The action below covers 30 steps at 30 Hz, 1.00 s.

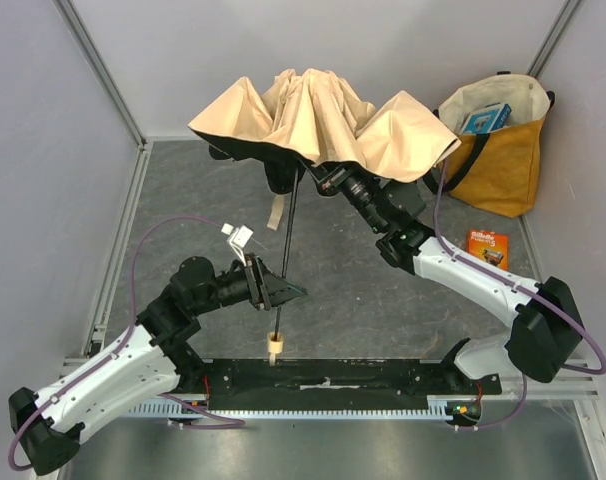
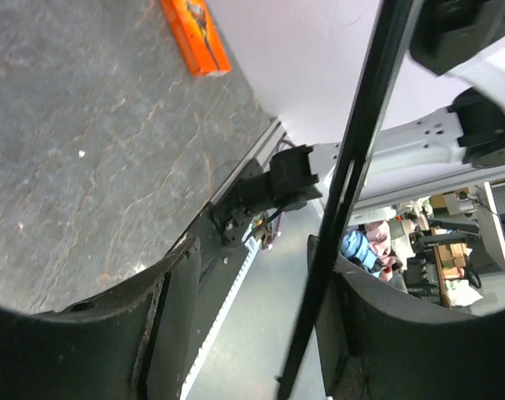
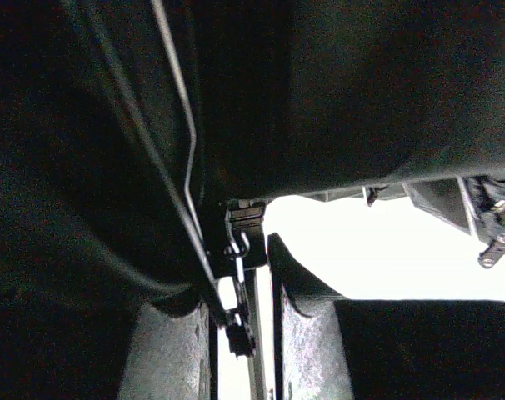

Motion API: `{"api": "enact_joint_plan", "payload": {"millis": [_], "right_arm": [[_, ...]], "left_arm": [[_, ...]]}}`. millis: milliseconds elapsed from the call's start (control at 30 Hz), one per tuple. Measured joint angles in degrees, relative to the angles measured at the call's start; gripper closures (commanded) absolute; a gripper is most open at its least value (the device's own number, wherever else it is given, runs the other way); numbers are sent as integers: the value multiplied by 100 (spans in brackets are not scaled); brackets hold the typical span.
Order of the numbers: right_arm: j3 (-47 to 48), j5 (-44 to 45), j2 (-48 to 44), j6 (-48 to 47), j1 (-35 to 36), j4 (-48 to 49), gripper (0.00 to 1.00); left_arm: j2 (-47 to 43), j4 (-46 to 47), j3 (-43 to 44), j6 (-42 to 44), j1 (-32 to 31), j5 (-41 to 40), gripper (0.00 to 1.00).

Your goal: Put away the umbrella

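The umbrella (image 1: 323,115) hangs half open above the table's far middle, its pale beige canopy bunched in folds. Its thin black shaft (image 1: 286,250) slants down to the wooden knob handle (image 1: 275,345) near the front rail. My right gripper (image 1: 330,182) reaches under the canopy; in the right wrist view (image 3: 240,317) its fingers (image 3: 307,350) are closed narrowly on the shaft hardware among the ribs. My left gripper (image 1: 283,292) is open around the lower shaft. In the left wrist view (image 2: 252,275) the shaft (image 2: 352,158) lies against the right finger (image 2: 357,333), with a wide gap to the other.
A mustard-yellow tote bag (image 1: 498,165) with black straps stands at the back right, a blue box (image 1: 486,118) inside. An orange packet (image 1: 488,247) lies on the table by the right arm, also in the left wrist view (image 2: 194,37). A black rail (image 1: 333,380) runs along the front.
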Motion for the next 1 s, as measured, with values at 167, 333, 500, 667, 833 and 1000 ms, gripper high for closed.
{"api": "enact_joint_plan", "payload": {"millis": [167,333,500,667,833,1000], "right_arm": [[203,-9,131,-103,-4,79,100],[358,103,201,-251,-103,-251,100],[50,638,-28,-260,-28,-42,100],[-979,1646,-619,-269,485,507,100],[-1753,1255,-758,-245,1491,350,100],[-1934,1220,-898,-223,1329,326,100]], "left_arm": [[254,76,-122,-173,-2,111,88],[474,168,271,212,-122,243,98],[820,-267,737,472,-70,205,98],[1399,-518,1215,883,61,487,98],[1880,240,1517,608,778,483,98],[2131,481,1502,402,778,704,98]]}}
